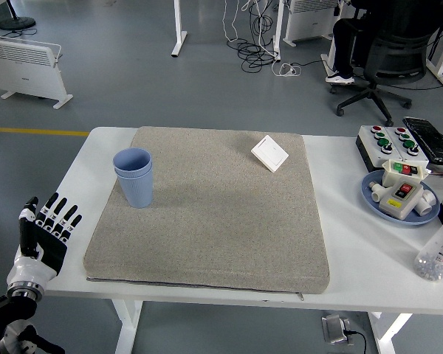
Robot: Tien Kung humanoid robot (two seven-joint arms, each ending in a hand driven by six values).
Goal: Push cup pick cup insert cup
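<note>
- Two pale blue plastic cups [134, 177], one nested inside the other, stand upright on the grey felt mat [207, 214] near its far left corner, the inner rim showing just above the outer one.
- Judged from this nesting, the insert step looks already done; what remains is for the hand to stay clear of the stack.
- One robot left hand [41, 236], black with white finger joints, sits off the table's near left corner, fingers spread and released, holding nothing, well apart from the cups.
- Zero sign of the right hand; it is out of view.
- Advice for the step in hand: keep the open hand low and outside the mat's left edge, so no finger brushes the stack; any return toward the cups should come from the side, not across the rims, since a tall light stack probably tips easily.
- Cup appearance: finely ribbed, matte, slightly tapered toward the base, uniform light blue, open mouth up, no visible tilt.
- One small white square switch plate [269, 153] lies flat near the mat's far right corner.
- One blue round tray [372, 198] holding button boxes rests by the white table's [354, 243] right edge, with a clear bottle [438, 252] of small pieces nearer the near right corner.
</note>
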